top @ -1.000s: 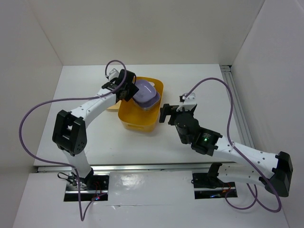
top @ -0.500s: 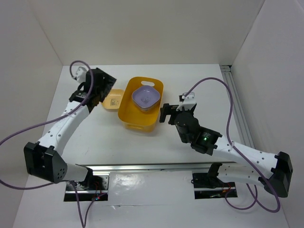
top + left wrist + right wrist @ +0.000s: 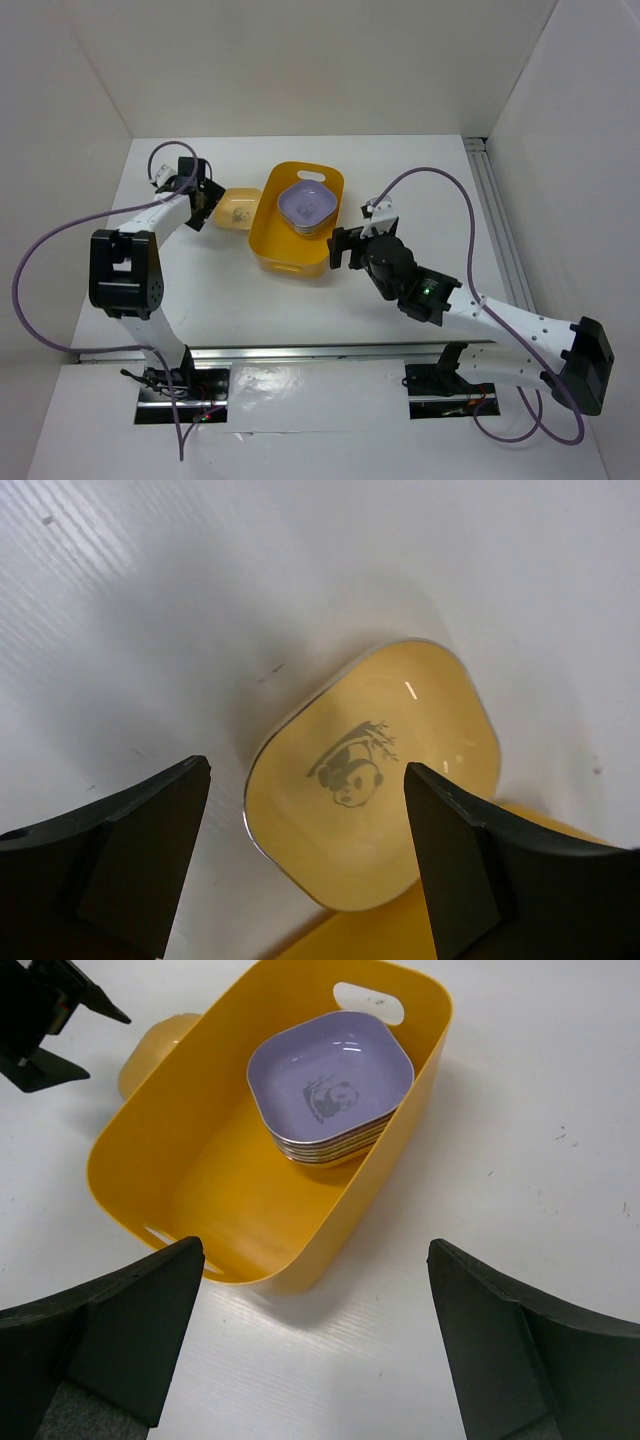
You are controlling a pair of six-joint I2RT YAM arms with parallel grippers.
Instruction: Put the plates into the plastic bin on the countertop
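- Top external: lavender plate (image 3: 305,203) is now sitting stacked in the plastic bin (image 3: 290,262); I am moving the wide-open, empty left gripper (image 3: 197,190) over the yellow-orange panda plate (image 3: 370,780), likely next.
- Right gripper (image 3: 315,1250) is idling open, empty.

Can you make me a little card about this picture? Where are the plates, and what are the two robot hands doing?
Bin: yellow-orange plastic bin on the white countertop
In the bin: stack of plates, with a lavender plate with a panda print on top; count unclear
Left out: one yellow plate with a panda print, on the countertop right beside the bin
Left arm: left gripper open over the yellow plate, holding nothing
Right arm: right gripper open, facing the bin, holding nothing
Job: not finished
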